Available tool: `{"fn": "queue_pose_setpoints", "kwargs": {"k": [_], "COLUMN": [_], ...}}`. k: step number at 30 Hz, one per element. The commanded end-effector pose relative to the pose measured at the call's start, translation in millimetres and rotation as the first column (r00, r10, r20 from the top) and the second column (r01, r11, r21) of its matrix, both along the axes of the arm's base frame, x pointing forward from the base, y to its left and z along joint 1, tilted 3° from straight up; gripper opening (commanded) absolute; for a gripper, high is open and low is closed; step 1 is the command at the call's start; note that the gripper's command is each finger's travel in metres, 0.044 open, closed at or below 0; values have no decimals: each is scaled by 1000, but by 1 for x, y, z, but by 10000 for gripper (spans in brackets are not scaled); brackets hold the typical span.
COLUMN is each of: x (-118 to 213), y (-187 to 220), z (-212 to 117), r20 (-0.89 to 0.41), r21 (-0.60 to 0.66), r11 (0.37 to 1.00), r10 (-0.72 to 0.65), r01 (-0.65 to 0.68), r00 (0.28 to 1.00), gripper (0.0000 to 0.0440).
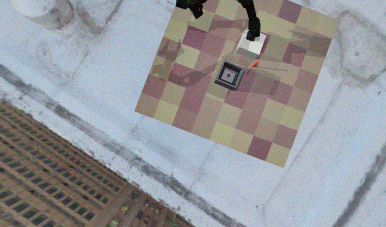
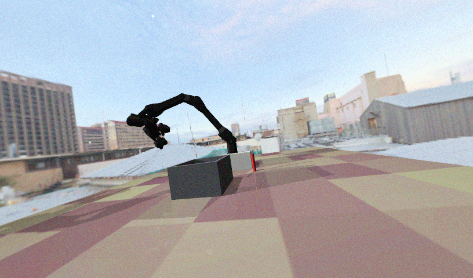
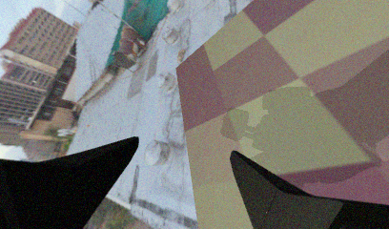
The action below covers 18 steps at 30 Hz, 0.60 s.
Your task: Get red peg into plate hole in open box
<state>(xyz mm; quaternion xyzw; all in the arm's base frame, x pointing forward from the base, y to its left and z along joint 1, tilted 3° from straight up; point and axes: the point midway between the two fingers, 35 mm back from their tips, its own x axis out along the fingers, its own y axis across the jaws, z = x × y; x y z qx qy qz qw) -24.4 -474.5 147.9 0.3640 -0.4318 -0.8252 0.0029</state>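
Note:
The red peg [image 1: 255,64] [image 2: 253,162] stands upright on the checkered mat, beside the dark grey open box and apart from it. The box [image 1: 224,85] [image 2: 195,182] is open at the top. In the top view a light plate [image 1: 232,79] with a dark round hole [image 1: 228,75] shows at its bottom, with nothing in the hole. My gripper [image 3: 186,148] is open and empty, its fingertips wide apart. It is held up in the air, away from both the peg and the box. Neither peg nor box shows in the wrist view.
The arm rises from a white block [image 1: 249,46] [image 2: 241,160], which stands near the peg and the box. The checkered mat [image 1: 225,111] [image 2: 231,248] [image 3: 258,62] lies under them, and its edge crosses the wrist view. Shadows of the arm fall across the mat.

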Motion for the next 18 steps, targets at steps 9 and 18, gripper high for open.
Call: {"fn": "queue_pose_setpoints", "kwargs": {"k": [9, 18], "x": [128, 214], "y": [40, 93], "z": [20, 43], "r20": [87, 150], "r21": [114, 159], "r11": [920, 754], "r10": [367, 620], "r01": [-375, -637], "r00": [926, 770], "gripper": [440, 440]}}
